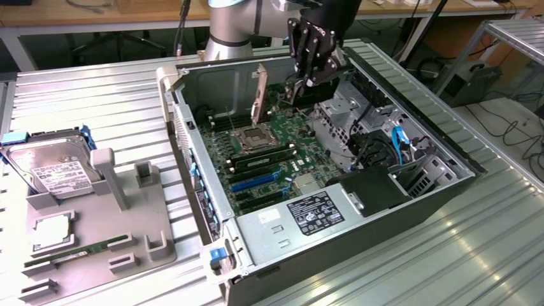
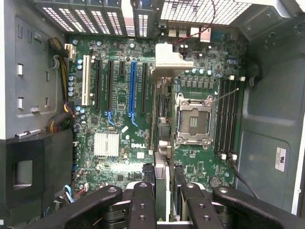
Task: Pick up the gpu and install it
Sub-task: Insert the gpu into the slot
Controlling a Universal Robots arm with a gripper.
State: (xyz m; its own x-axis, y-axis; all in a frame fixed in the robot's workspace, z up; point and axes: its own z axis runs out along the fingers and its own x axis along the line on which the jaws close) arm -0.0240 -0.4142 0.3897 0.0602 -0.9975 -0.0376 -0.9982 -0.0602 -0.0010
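While hanging over the case (image 1: 442,191), gripper (image 1: 316,75) seemingly clamps gpu (image 2: 162,143) edge-down.

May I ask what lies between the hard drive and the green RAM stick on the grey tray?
A square silver processor chip, in the exterior view.

The hand (image 1: 299,88) is holding the gpu (image 1: 262,86) upright inside the open computer case (image 1: 357,210), above the motherboard (image 1: 264,159); a parts tray (image 1: 93,236) is sitting on the exterior view's left.
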